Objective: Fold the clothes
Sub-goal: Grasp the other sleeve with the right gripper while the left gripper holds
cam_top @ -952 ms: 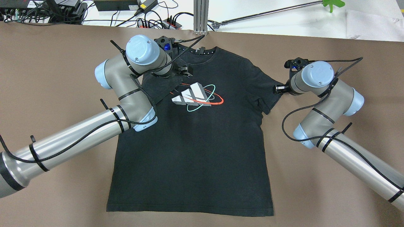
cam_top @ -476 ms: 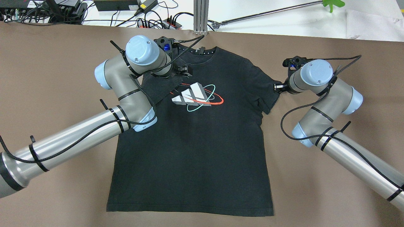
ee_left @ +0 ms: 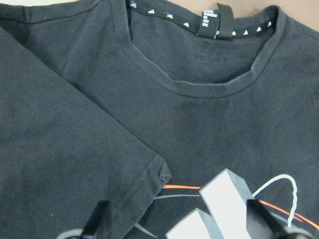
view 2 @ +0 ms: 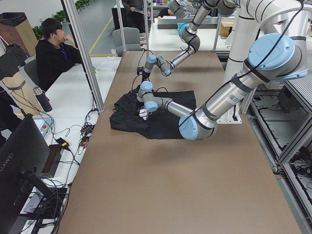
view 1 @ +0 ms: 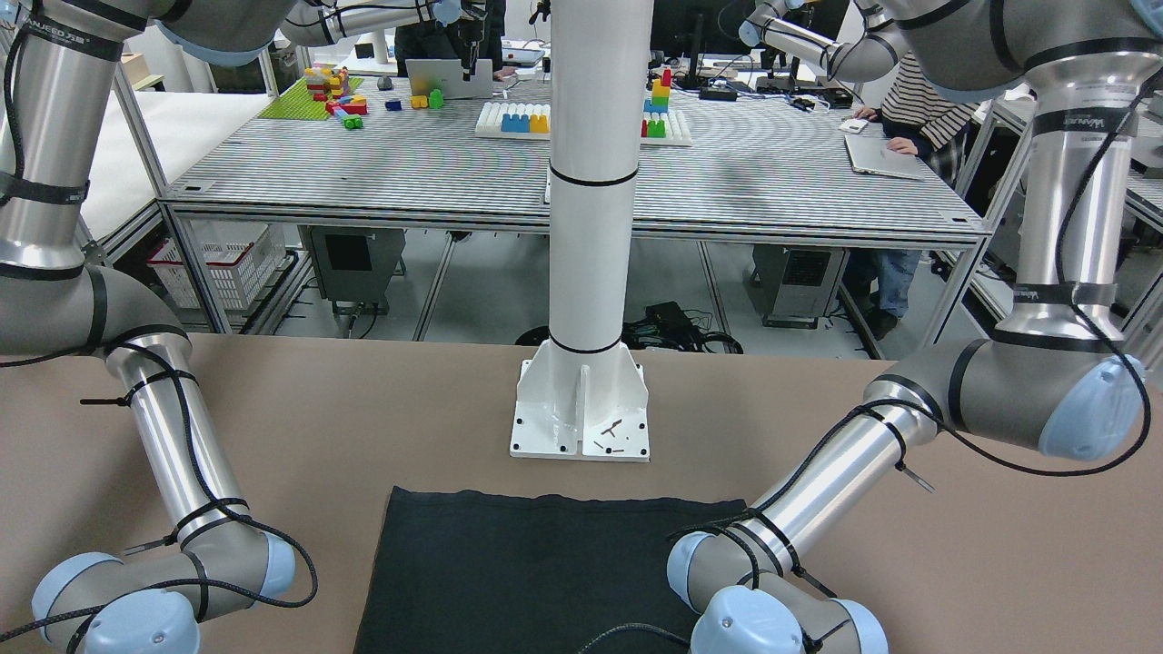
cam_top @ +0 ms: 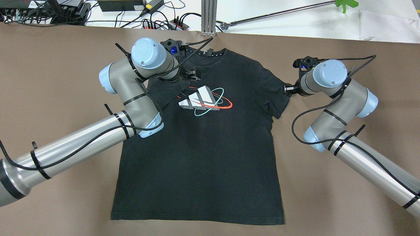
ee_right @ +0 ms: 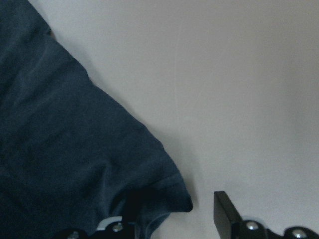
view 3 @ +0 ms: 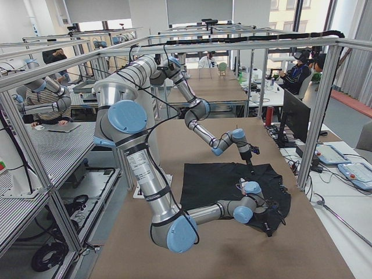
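From the front, the shirt [view 1: 545, 563] lay flat on the table [view 1: 363, 409], its straight hem just short of the pillar's [view 1: 591, 227] base plate [view 1: 581, 427]; the arms' elbows showed low at either side, but neither gripper did.

From overhead, the shirt was spread face up in the middle of the table, logo [cam_top: 203, 100] on the chest and collar [cam_top: 208, 52] at the far edge; its left sleeve [cam_top: 167, 90] was folded in over the chest, its tip at the logo's edge; the left gripper [cam_top: 193, 73] hung above that fold, just below the collar; the right gripper [cam_top: 288, 89] sat at the outer edge of the right sleeve [cam_top: 274, 95], which lay out flat.

From the left end, the near arm reached over the shirt's near side and the far arm came to its far side; a person [view 2: 53, 53] sat beyond the table; the grippers were too small to judge there.

From the right end, the near arm's wrist was low at the shirt's near edge.

At the left wrist, the fingers [ee_left: 98, 219] stood wide apart and released, clear of the cloth, the folded sleeve's cuff corner and part of the logo between them; the collar and its tab [ee_left: 209, 22] lay beyond.

At the right wrist, the fingers [ee_right: 225, 206] were spread; the sleeve's corner lay between them, one finger bare on the table side, the other seemingly at or under the cloth; nothing was pinched.
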